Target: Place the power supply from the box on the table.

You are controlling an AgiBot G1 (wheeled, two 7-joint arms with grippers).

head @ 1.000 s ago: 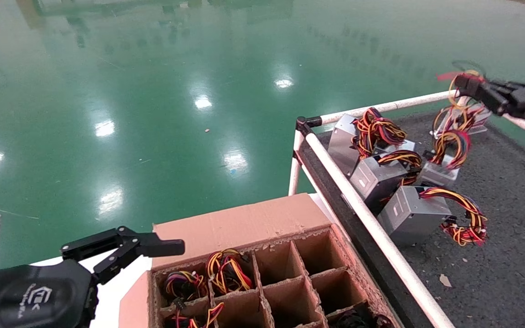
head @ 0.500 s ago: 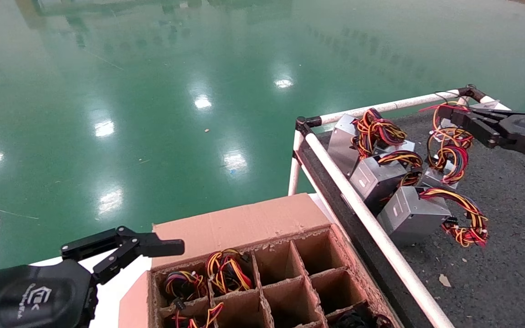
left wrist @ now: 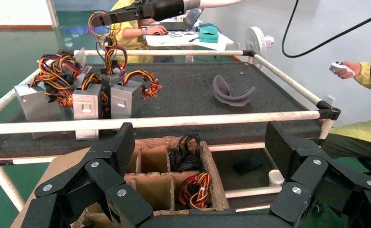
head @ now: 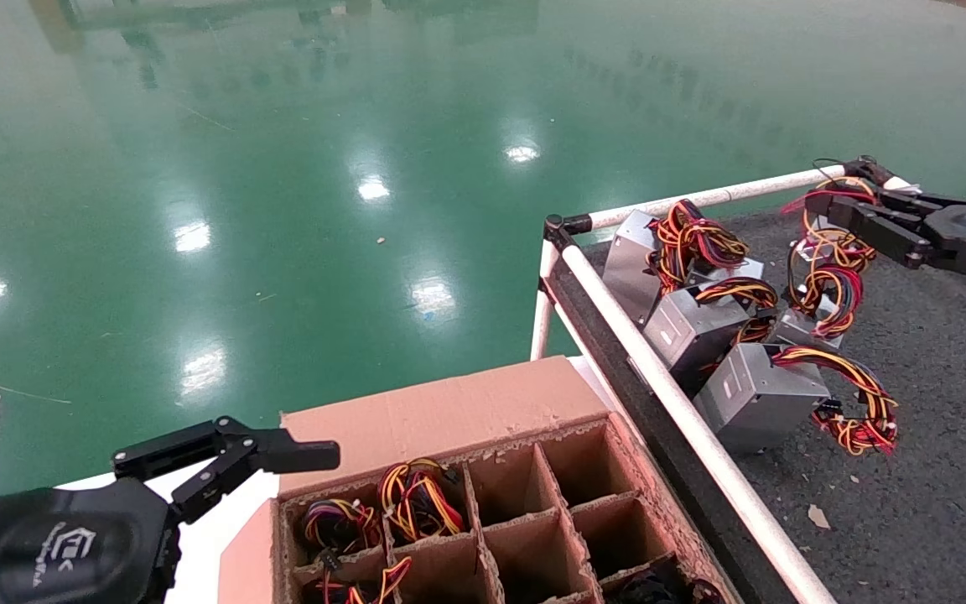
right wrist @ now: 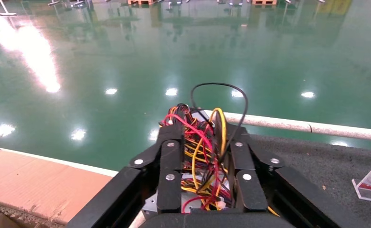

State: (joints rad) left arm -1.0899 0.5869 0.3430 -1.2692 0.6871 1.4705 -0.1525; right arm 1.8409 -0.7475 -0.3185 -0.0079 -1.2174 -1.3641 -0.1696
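My right gripper (head: 827,207) is opening around the power supply's (head: 810,323) loose wires, its case at the table's (head: 936,352) far end beside five like units. The wires are soft and snag-prone, the metal case heavy; I'd rather grip the case. Left gripper (head: 282,457) idles open beside the box (head: 449,411).

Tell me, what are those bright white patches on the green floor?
In the head view, glare from overhead lights on the glossy floor; the right wrist view shows the same spots beyond the right gripper, opening around the power supply's wires.
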